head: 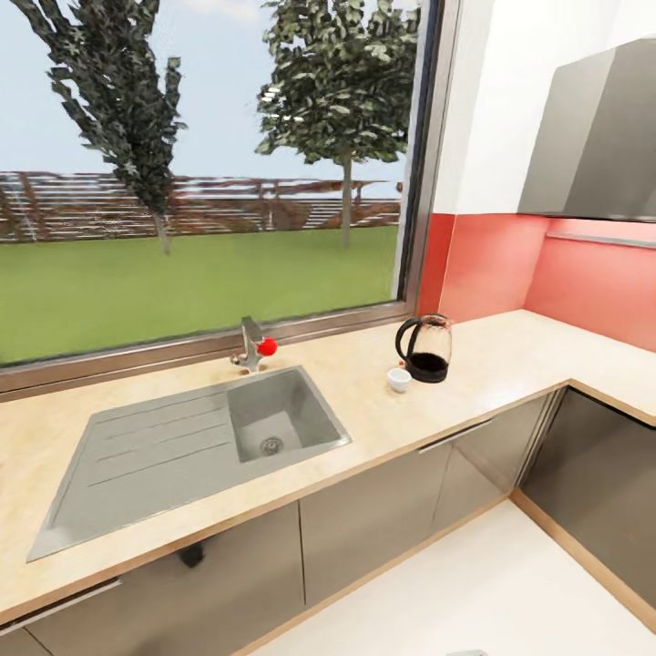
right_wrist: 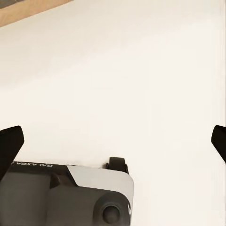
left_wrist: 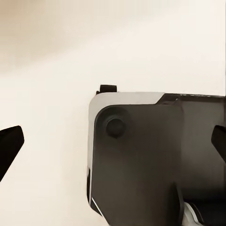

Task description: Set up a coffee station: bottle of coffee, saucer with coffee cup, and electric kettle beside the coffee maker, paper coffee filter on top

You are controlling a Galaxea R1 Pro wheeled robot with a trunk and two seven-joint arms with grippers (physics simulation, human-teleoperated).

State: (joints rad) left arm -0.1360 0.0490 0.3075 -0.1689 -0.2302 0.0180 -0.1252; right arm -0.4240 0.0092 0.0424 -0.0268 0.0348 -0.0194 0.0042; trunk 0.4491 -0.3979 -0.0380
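This is a kitchen in a home. A long tan tabletop (head: 510, 364) runs under a big window (head: 200, 173) and turns at the corner. A gray sink (head: 273, 428) with a draining board is set into it, with a tap (head: 251, 346) behind. Dark cupboards (head: 383, 510) sit below. A glass kettle (head: 425, 348) and a small white cup (head: 399, 379) stand near each other on the tabletop. The wall (head: 510, 264) behind is pink-red, and a gray hood (head: 592, 146) hangs above. Outside are grass, trees and a fence. The floor (head: 492, 592) is white.
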